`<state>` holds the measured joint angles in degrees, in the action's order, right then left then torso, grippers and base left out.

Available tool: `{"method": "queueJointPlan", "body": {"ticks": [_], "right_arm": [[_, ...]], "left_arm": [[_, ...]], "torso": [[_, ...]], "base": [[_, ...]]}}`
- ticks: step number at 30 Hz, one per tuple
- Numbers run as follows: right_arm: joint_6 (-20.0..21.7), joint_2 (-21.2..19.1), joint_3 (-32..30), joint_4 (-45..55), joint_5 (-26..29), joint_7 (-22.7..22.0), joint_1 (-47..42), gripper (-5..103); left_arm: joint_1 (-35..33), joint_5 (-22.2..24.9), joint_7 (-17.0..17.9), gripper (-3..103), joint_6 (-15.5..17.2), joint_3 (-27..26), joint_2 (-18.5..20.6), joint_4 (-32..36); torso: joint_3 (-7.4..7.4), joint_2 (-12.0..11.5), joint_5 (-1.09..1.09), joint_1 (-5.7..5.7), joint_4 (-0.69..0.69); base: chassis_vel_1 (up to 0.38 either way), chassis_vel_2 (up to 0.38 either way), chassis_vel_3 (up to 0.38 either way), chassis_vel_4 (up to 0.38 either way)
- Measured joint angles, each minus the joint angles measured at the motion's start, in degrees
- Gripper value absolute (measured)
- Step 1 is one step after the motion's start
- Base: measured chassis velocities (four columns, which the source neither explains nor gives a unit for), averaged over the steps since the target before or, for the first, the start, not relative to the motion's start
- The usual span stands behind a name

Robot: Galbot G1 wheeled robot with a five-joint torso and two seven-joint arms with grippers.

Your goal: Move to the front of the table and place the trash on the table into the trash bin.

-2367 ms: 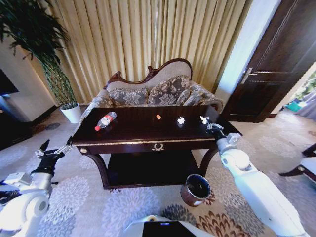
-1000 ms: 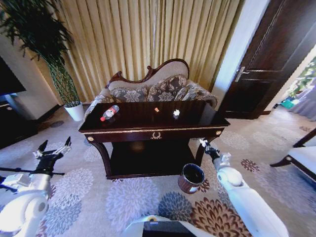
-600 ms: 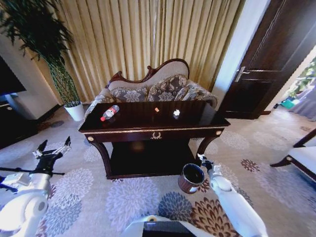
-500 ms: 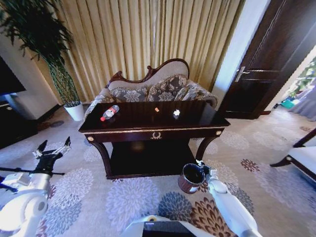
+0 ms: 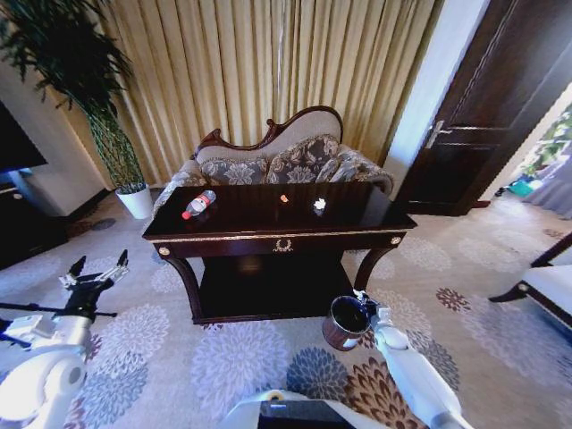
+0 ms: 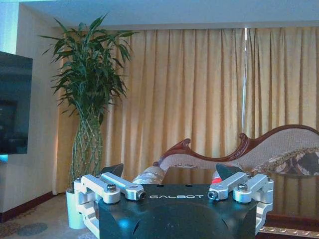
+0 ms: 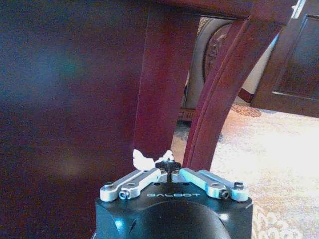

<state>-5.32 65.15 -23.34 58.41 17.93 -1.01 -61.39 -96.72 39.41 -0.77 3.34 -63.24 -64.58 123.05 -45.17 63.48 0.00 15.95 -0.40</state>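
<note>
My right gripper (image 5: 359, 295) pinched on white paper wad (image 7: 143, 159), just over trash bin (image 5: 347, 323) rim at its 2 o'clock, left gripper (image 5: 93, 272) spread, idle.

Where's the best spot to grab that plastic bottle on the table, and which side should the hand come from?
Probably the middle of the plastic bottle, across its red-labelled body, coming down from above. It lies on its side near the left end of the table, so its round body offers two opposing sides to pinch. The open left hand is on that side.
</note>
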Motion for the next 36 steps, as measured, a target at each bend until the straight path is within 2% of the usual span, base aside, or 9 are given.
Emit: {"method": "queueJointPlan", "body": {"ticks": [6,11,14,17,18,21,22,27,36], "right_arm": [[1.17,-0.3,-0.26,1.45,-1.57,0.08,-1.71,10],[1.22,0.08,-0.6,2.09,-1.66,-0.1,-2.01,32],[1.23,0.14,-0.66,2.28,-1.65,-0.16,-2.02,38],[1.27,0.23,-0.75,2.84,-1.51,-0.27,-1.87,54],[1.27,0.23,-0.75,2.84,-1.51,-0.27,-1.87,54],[1.31,0.23,-0.77,3.29,-1.25,-0.31,-1.72,70],[1.31,0.23,-0.77,3.29,-1.25,-0.31,-1.72,70],[1.33,0.1,-0.75,3.41,-1.07,-0.3,-1.8,91],[1.35,-0.08,-0.69,3.49,-0.37,-0.28,-1.85,100]], "left_arm": [[-0.41,0.0,-0.18,100,-0.35,-0.1,-0.01,0.02],[-0.61,-0.01,-0.18,100,-0.76,-0.17,-0.03,0.02],[-0.67,-0.01,-0.19,100,-0.79,-0.2,-0.04,0.02],[-0.59,0.01,-0.19,100,-0.85,-0.26,0.02,0.01],[-0.59,0.01,-0.19,100,-0.85,-0.26,0.02,0.01],[-0.42,0.04,-0.19,100,-0.85,-0.26,0.1,0.01],[-0.42,0.04,-0.19,100,-0.85,-0.26,0.1,0.01],[-0.38,0.05,-0.21,100,-0.85,-0.16,0.05,0.0],[-0.31,0.04,-0.28,100,-0.77,0.06,0.0,-0.01]], "torso": [[0.0,0.0,0.0,0.0,-0.02],[0.0,0.0,0.0,0.0,-0.01],[0.0,0.0,0.0,0.0,0.0],[0.0,0.0,0.0,0.0,-0.01],[0.0,0.0,0.0,0.0,-0.01],[0.0,0.0,0.0,0.0,0.0],[0.0,0.0,0.0,0.0,0.0],[0.0,0.0,0.0,0.0,-0.01],[0.0,0.0,0.0,0.0,-0.01]], "base": [[0.0,0.0,0.0,0.0],[0.0,0.0,0.0,0.0],[0.0,0.0,0.0,0.0],[0.0,0.0,0.0,0.0],[0.0,0.0,0.0,0.0],[0.0,0.0,0.0,0.0],[0.0,0.0,0.0,0.0],[0.0,0.0,0.0,0.0],[0.0,0.0,0.0,0.0]]}}
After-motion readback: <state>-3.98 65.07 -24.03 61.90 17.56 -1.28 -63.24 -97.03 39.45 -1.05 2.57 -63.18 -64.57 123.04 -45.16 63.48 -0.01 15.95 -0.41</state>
